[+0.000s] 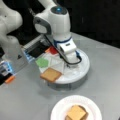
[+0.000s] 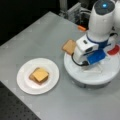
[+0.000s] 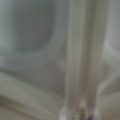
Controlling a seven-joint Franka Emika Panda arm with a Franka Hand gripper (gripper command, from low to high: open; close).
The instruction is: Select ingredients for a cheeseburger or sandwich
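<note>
Pincer (image 1: 67, 65) is down inside the round white sectioned tray (image 1: 83, 71), wrist bent so the hand points almost straight down; can't tell whether the jaws are apart or together, the hand body hides the tips in both front views, and the wrist view shows only pale tray dividers (image 3: 82, 57) right up close. Arm comes in from a front view's top, elbow link (image 1: 53, 18) above the tray. On the tray: toast slice (image 1: 51, 74) overhanging the rim at a front view's left, green lettuce (image 1: 42, 62) just behind it, red disc (image 1: 53, 50) farther back next to the arm. Same toast (image 2: 69, 46) and red piece (image 2: 113, 50) show on opposite sides of the hand. White paper plate (image 2: 26, 85) sits on the grey desk (image 2: 37, 37), apart from the tray; it carries the stack, yellow-orange cheese square (image 2: 40, 74) on top of brown toast (image 2: 32, 76).
</note>
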